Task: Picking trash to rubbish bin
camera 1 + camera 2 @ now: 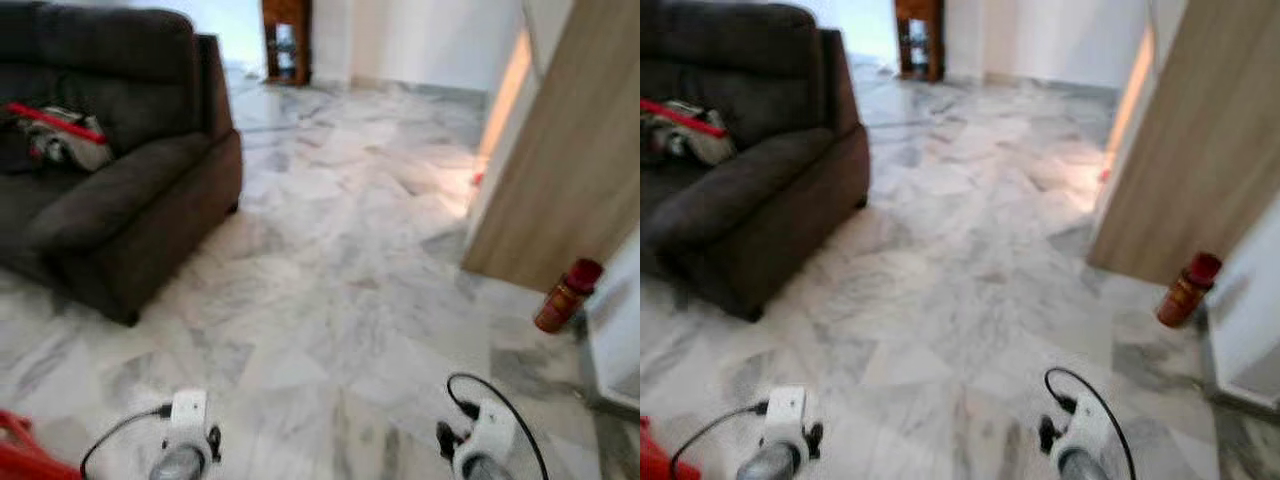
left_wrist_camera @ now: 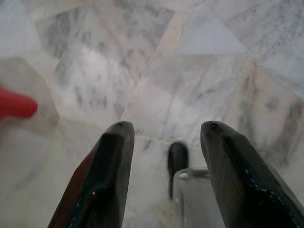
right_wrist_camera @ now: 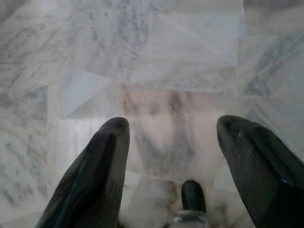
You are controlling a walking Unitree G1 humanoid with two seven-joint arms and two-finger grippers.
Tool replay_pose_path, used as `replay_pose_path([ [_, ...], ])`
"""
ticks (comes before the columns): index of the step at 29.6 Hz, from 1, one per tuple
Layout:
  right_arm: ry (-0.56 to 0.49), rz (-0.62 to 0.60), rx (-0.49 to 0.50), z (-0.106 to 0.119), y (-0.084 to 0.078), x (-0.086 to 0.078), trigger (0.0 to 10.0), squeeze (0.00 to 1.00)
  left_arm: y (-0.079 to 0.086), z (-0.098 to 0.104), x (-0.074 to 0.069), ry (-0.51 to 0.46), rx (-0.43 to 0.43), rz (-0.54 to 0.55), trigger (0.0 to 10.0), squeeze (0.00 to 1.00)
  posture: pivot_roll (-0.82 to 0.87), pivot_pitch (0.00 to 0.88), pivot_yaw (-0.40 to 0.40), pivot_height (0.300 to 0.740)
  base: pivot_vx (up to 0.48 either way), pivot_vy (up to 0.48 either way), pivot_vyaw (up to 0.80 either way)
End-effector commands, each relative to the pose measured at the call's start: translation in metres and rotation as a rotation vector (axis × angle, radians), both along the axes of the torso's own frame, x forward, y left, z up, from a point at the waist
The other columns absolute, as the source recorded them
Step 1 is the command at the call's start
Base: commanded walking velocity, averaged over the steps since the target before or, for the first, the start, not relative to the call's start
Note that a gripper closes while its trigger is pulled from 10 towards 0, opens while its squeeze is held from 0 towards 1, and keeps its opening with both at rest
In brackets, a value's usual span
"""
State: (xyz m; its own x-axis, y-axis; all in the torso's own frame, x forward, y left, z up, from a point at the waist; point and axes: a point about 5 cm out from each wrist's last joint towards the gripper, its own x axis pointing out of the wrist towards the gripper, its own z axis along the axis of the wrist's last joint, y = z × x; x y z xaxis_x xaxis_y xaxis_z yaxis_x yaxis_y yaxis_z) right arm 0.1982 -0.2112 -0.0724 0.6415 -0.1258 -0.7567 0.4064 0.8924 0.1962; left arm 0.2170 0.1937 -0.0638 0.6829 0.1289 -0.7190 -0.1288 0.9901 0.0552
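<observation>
Both arms hang low over the marble floor (image 1: 330, 300). Left gripper (image 2: 164, 137) has its fingers spread wide, nothing between them, and right gripper (image 3: 173, 135) is spread and empty too. A red can (image 1: 567, 295) stands ahead on the right, beside the wooden panel (image 1: 570, 160). Dark sofa (image 1: 120, 190) sits left.

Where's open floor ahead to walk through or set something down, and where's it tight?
Widest bare marble floor runs between the dark sofa and the wooden panel, back toward the far cabinet. Tight by the red bottle at the panel's foot, and the sofa seat carries clutter. Left pincer and right pincer hang open.
</observation>
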Motion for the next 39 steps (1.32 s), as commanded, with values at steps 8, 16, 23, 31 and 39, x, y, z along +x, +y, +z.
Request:
replay_pose_path([
  [8,-0.010,0.001,0.000,0.001,0.001,0.003,10.0,0.00,-0.001,0.003,0.005,-0.015,0.010,0.001,10.0,0.00,-0.10,0.000,-0.040,0.740,0.000,0.000,0.80],
  [16,-0.007,0.005,-0.005,0.002,0.000,0.003,10.0,0.00,0.002,-0.001,-0.002,0.000,0.017,0.023,10.0,0.00,-0.10,0.000,-0.045,0.740,0.000,0.000,0.80],
  [23,-0.006,0.006,-0.010,0.002,-0.001,0.002,10.0,0.00,0.001,-0.004,-0.008,0.016,0.017,0.029,10.0,0.00,-0.10,0.000,-0.050,0.740,0.000,0.000,0.80],
  [31,-0.006,0.011,-0.015,0.002,-0.003,0.003,10.0,0.00,-0.003,-0.005,-0.009,0.021,0.011,0.030,10.0,0.00,-0.10,0.000,-0.056,0.740,0.000,0.000,0.80],
  [39,-0.007,0.018,-0.017,0.003,-0.003,0.004,10.0,0.00,-0.003,-0.007,-0.011,0.029,0.008,0.032,10.0,0.00,-0.10,0.000,-0.059,0.740,0.000,0.000,0.80],
])
